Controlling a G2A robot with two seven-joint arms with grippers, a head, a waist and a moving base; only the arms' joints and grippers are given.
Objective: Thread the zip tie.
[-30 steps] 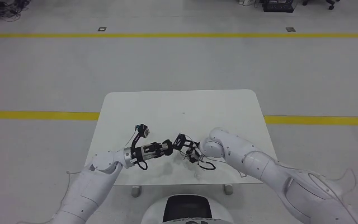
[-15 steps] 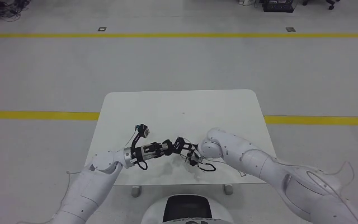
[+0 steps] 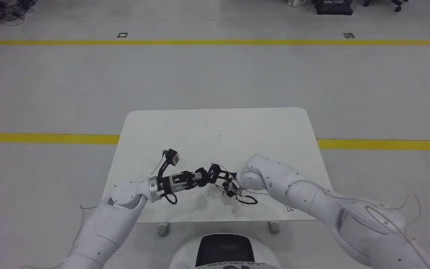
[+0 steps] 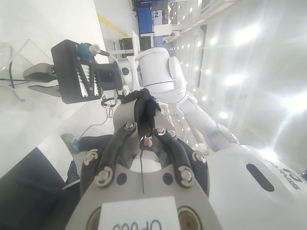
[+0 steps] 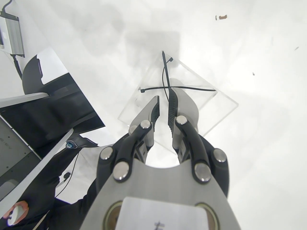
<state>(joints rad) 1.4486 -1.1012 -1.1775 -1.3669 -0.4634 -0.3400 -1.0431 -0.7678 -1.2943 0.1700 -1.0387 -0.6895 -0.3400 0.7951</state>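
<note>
"If we start on the left, what's the left gripper [image 4: 143,104] doing?"

"Parked over the front middle of the table [image 3: 201,124], clamped right down. Its fingers [image 4: 123,114] meet at the tips, and a thin black zip tie [image 4: 142,175] runs back from between them toward the palm, so it's pinching that one. That tie is up off the table, in the gripper."

"Cool, and next to it on the right?"

"That's the right gripper [image 5: 163,100], just beside the left one and pointing down at a clear stand [image 5: 217,101] near the table's front edge. Jaws are only a narrow gap apart, so it's open a crack. Two more ties lie crossed on the stand. Both are thin and black, same as the held one. The flat tie [image 5: 191,88] stretches straight across it. The curved tie [image 5: 163,71] comes from a corner of the stand and ends up in the gap between the fingertips, close against one pad [image 5: 172,104]; whether it actually touches, can't tell."

"Anything further right?"

"A little brown speck [image 5: 223,17] on the tabletop, well apart from the stand."
</note>
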